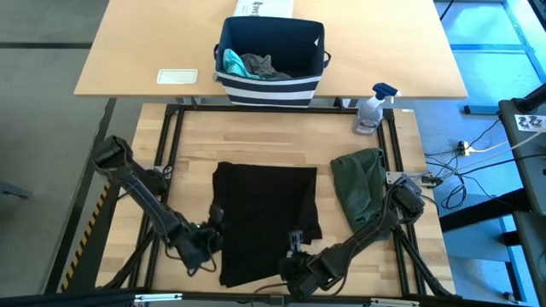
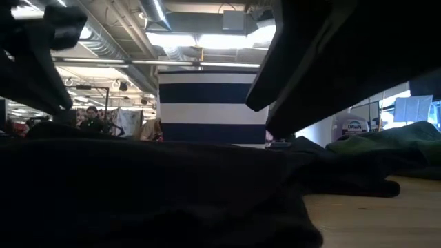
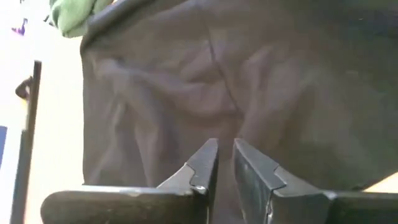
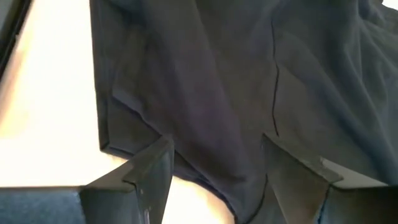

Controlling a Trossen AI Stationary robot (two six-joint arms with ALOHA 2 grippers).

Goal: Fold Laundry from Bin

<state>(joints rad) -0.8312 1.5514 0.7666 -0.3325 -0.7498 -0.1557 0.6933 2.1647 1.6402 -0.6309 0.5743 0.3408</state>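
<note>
The tools are at the left and near-right edges of the black shirt [image 1: 266, 220], which is lying flat mid-table so it can be folded. The left tool [image 1: 207, 241] is sitting at the shirt's left edge; in its wrist view the fingers [image 3: 202, 167] are nearly pressed together, just a thin slit between them, with black cloth right under them. Whether any cloth is actually pinched, cannot tell. The right tool [image 1: 296, 256] is at the near hem, its fingers spread wide and straddling the hem, likely lining up to grab that edge. The two being placed at differing spots looks like prep for folding the shirt.

Just right of the shirt, the olive piece [image 1: 359, 185] is lying bunched on the table [image 1: 256, 141], parked aside probably to wait its turn; it is close to the shirt, and contact is unclear.

Farther back, on the second table, the bin [image 1: 271, 58] is standing upright, open top, with a teal piece [image 1: 230, 60] and a grey piece [image 1: 261, 65] inside, not yet pulled. A spray bottle [image 1: 374, 107] is standing near the bin's right, clear of the work.
</note>
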